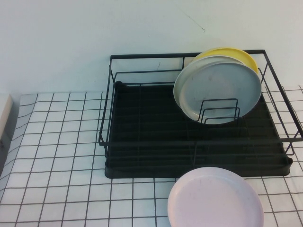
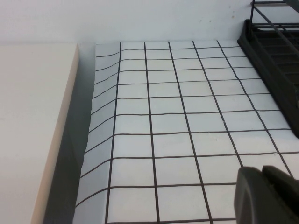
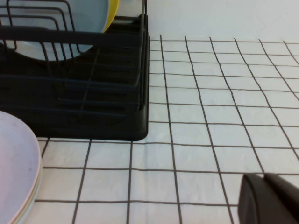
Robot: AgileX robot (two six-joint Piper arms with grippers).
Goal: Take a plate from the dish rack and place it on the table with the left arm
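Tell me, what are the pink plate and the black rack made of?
The pink plate looks like matte plastic, maybe melamine: smooth, dull, no shine. The dish rack seems to be thin metal wire coated black, over a black tray, probably plastic. Both grippers, left and right, hover above the table.

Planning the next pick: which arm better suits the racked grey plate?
Probably right: the grey plate stands far right in the dish rack, near the right hand; the left hand hovers beyond its left side.
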